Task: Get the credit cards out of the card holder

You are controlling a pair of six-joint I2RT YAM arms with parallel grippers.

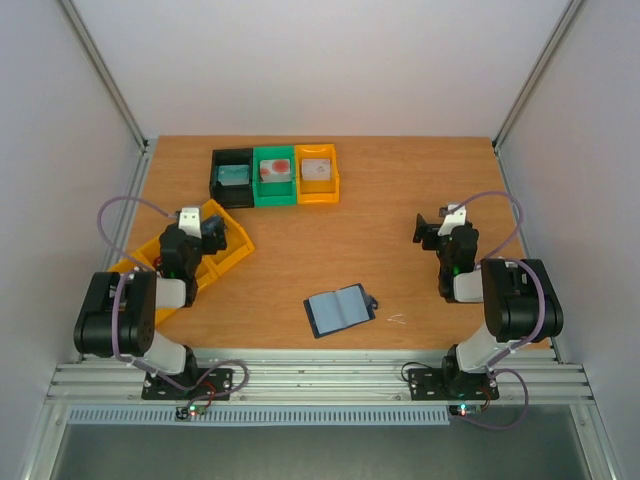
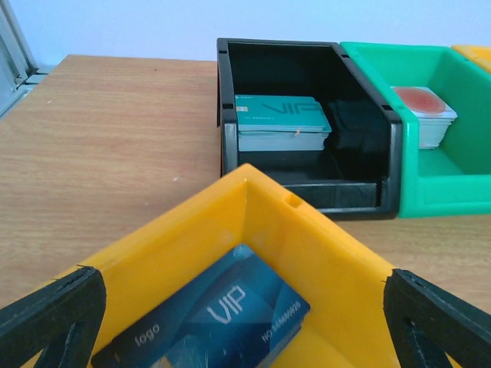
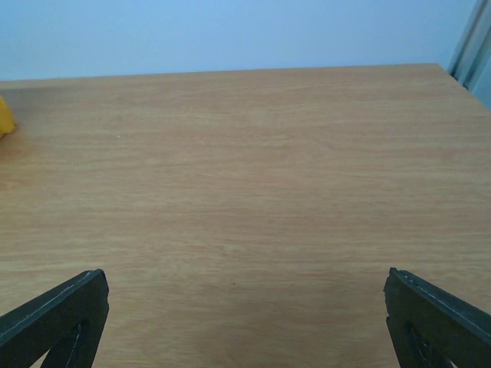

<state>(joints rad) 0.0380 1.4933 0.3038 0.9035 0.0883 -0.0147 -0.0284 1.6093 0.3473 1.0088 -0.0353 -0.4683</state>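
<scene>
Table: a brown wooden table (image 1: 400, 200) with plain white walls around it.
Card holder: it lies open and flat on the table (image 1: 340, 310), close to the near edge, between the two arms.
How it lies: its long side runs left to right, tipped a little. Its small black tab (image 1: 372, 300) sticks out on the right.
Cards inside: I cannot tell from the top view if any are in its pockets.
Left gripper: it hangs over the yellow bin (image 2: 307, 222), well away from the holder (image 1: 206, 227). Its fingers (image 2: 54, 314) are spread wide and hold nothing. A blue VIP card (image 2: 222, 318) lies in the bin under them.
Right gripper: it is up over bare table (image 1: 430, 228), fingers (image 3: 54, 310) spread wide, nothing between them.
Which is nearer: the right gripper looks a bit nearer. The holder lies toward the near edge and to its left.
</scene>
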